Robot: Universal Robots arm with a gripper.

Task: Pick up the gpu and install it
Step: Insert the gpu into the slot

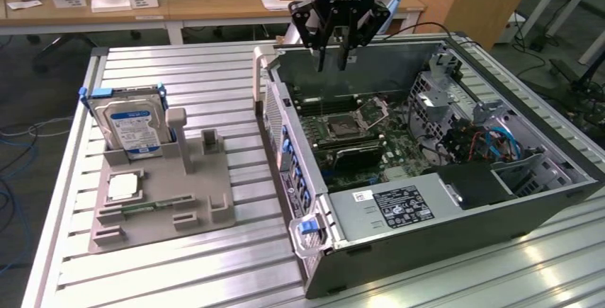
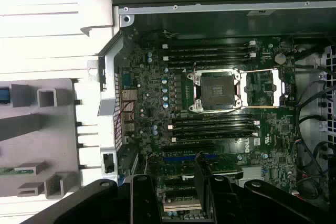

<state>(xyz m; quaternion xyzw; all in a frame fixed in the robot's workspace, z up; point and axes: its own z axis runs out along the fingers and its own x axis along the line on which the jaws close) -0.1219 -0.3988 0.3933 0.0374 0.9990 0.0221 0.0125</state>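
The gpu [image 1: 355, 154] sits edge-up inside the open computer case [image 1: 529, 202], on the motherboard [image 1: 378, 134] just on the near side of the processor socket [image 1: 352, 120]. It appears to be seated in its slot, with its long axis running across the case from the exterior view's left to its right. The pincer [image 1: 333, 61] hangs above the case's far end, so the card lies below it and toward the camera. Its jaws stand partly apart, gripping and touching nothing, with bare board showing between them in the wrist view.
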